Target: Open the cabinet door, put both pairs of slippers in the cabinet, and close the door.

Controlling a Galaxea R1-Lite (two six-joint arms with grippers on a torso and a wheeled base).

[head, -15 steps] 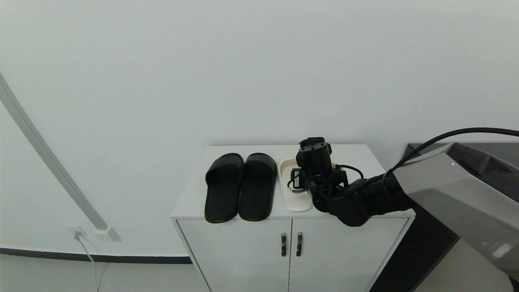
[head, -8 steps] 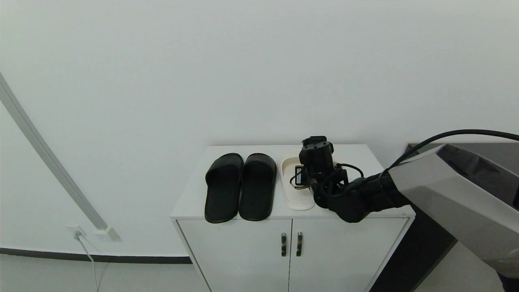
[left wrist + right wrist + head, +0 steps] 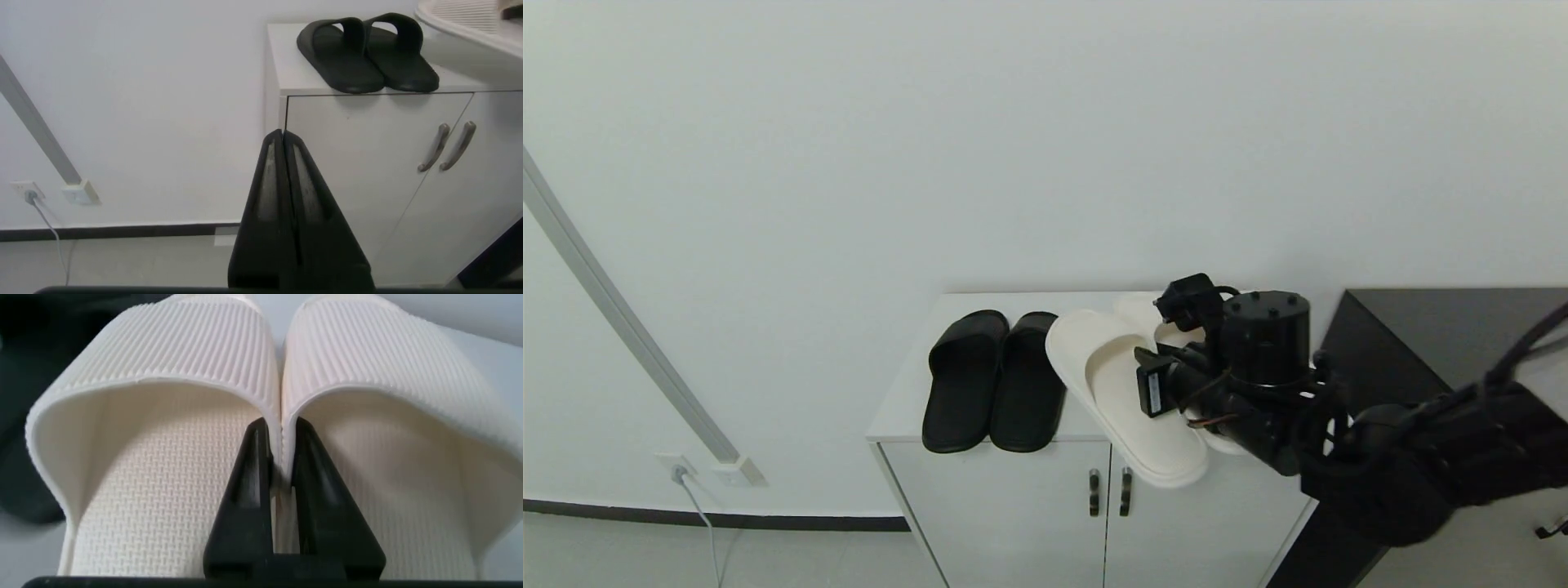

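My right gripper (image 3: 1172, 377) is shut on the pair of white slippers (image 3: 1127, 392), pinching the two inner strap walls together (image 3: 278, 433). The pair hangs tilted above the front edge of the white cabinet (image 3: 1013, 514), soles sticking out past it. The black slippers (image 3: 992, 380) lie side by side on the cabinet top, left of the white pair. Both cabinet doors are closed, their two handles (image 3: 1109, 492) meeting at the middle. My left gripper (image 3: 283, 135) is shut and empty, low and to the left of the cabinet front, facing the black slippers (image 3: 368, 53).
A black surface (image 3: 1421, 327) adjoins the cabinet on the right. A wall socket with a cable (image 3: 676, 472) sits low on the left wall under a slanted grey strip (image 3: 605, 302). Open floor lies left of the cabinet.
The right gripper has lifted the white slippers off the cabinet top and drawn them forward past its front edge. The black slippers have shifted slightly left.
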